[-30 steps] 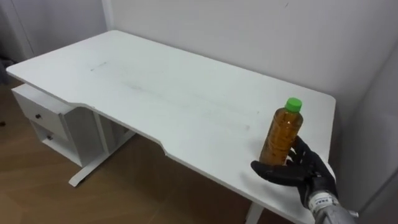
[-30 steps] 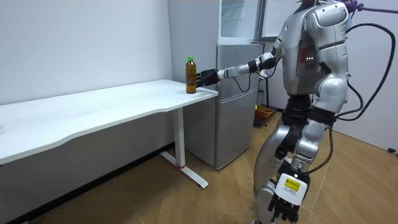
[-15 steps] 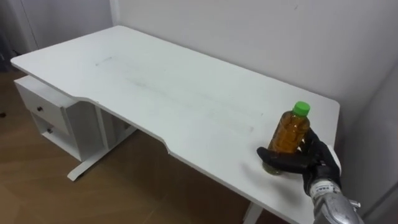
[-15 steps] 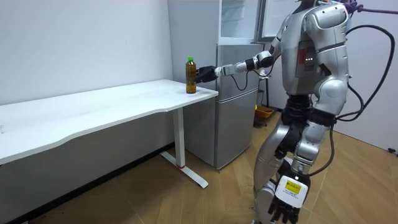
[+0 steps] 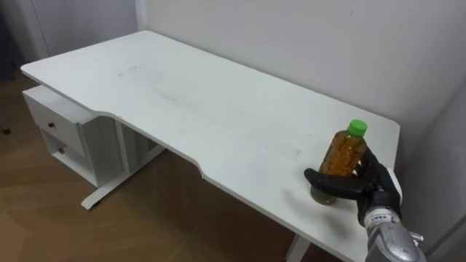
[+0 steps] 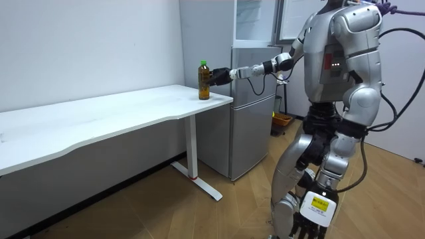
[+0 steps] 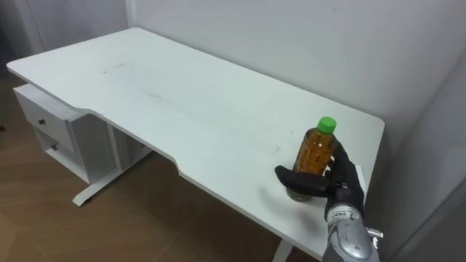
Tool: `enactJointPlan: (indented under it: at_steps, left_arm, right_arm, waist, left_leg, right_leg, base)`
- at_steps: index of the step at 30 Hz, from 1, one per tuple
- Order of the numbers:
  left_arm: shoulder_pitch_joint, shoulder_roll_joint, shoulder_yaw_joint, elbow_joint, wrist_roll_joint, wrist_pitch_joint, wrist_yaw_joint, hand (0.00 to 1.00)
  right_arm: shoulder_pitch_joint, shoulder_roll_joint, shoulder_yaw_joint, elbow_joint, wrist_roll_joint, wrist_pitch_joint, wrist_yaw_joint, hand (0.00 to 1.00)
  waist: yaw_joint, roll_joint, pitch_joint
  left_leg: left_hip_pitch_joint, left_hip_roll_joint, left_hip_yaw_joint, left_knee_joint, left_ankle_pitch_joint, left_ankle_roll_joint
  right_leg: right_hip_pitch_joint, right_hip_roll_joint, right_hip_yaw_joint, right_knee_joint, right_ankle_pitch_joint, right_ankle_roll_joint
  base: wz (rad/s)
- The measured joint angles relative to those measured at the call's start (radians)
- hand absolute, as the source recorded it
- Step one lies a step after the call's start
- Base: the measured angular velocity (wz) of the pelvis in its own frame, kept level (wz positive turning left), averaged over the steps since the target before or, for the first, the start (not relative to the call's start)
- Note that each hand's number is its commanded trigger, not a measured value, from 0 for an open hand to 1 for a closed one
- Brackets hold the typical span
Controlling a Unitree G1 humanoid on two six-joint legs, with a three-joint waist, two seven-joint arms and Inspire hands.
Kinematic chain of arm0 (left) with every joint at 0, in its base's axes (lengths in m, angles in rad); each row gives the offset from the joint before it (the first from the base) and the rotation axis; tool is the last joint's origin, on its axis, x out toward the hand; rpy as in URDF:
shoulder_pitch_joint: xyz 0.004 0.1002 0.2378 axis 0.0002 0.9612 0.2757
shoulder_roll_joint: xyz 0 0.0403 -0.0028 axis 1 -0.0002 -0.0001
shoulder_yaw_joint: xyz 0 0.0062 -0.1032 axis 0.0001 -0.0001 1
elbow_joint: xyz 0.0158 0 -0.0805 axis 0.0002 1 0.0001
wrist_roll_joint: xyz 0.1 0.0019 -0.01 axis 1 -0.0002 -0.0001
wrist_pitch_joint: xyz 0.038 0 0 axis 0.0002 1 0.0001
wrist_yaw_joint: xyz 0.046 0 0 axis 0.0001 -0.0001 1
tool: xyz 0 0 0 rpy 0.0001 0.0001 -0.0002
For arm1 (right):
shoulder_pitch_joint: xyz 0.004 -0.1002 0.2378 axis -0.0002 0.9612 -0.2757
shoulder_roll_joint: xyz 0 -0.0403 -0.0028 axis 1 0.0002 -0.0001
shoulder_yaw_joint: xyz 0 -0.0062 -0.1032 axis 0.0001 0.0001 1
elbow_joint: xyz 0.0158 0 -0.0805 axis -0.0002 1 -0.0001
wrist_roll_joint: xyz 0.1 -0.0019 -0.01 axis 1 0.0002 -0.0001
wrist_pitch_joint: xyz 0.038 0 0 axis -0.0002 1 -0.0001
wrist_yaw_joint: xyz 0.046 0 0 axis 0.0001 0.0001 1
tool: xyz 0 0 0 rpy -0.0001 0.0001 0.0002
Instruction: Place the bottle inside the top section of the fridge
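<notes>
Left eye view: the bottle (image 5: 344,159), amber with a green cap, stands upright on the white table (image 5: 182,102), near the table's right end. Its base appears to rest on the tabletop. The right hand (image 5: 364,188) is curled round the bottle's lower half, with the thumb crossing the front and the fingers reaching round the far side. A white drawer unit (image 5: 62,131) sits under the table's left end, and a pale wall runs along the table's far edge.

Room view: the robot stands on the wooden floor off the table's end, its right arm stretched out level to the bottle at the table's corner. A grey fridge (image 6: 252,119) stands just beside that same end of the table, behind the outstretched arm. The left hand (image 6: 302,224) hangs low by the leg, well apart from the table; whether its fingers are spread or curled I cannot tell.

Right eye view: the dark thumb lies across the bottle low down, close to the tabletop, and the fingers wrap the side nearer the table's right edge. The cap and shoulder rise clear above the hand.
</notes>
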Motion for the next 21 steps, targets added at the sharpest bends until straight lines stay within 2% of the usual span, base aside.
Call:
enactJointPlan:
  at_steps: [11,19,21]
  left_arm:
    - [0.010,0.008,0.000,-0.016,0.001,-0.009,0.011,0.00]
    - [0.010,0.010,-0.002,-0.015,-0.002,-0.009,0.010,0.00]
    - [0.010,0.010,-0.003,-0.013,-0.033,-0.009,0.005,0.00]
  right_arm:
    - [-0.022,-0.009,0.000,0.108,0.056,0.000,-0.023,0.00]
    - [-0.022,-0.010,0.000,0.154,0.055,0.000,-0.022,0.00]
    - [-0.022,-0.011,0.000,0.161,0.055,-0.003,-0.022,0.00]
  waist:
    - [0.032,0.004,-0.0019]
    - [0.038,0.007,-0.0003]
    - [0.039,0.010,0.0017]
  left_leg:
    - [-0.026,-0.006,-0.027,0.006,0.006,0.000]
    - [-0.034,-0.016,-0.047,0.003,0.012,0.001]
    - [-0.039,-0.018,-0.053,0.004,0.014,0.000]
  right_leg:
    - [-0.010,0.001,-0.024,0.001,0.000,0.000]
    - [-0.009,-0.002,-0.031,0.001,0.000,0.000]
    - [-0.011,-0.002,-0.034,0.001,0.000,0.000]
  base:
    - [0.07]
    - [0.07]
    - [0.06]
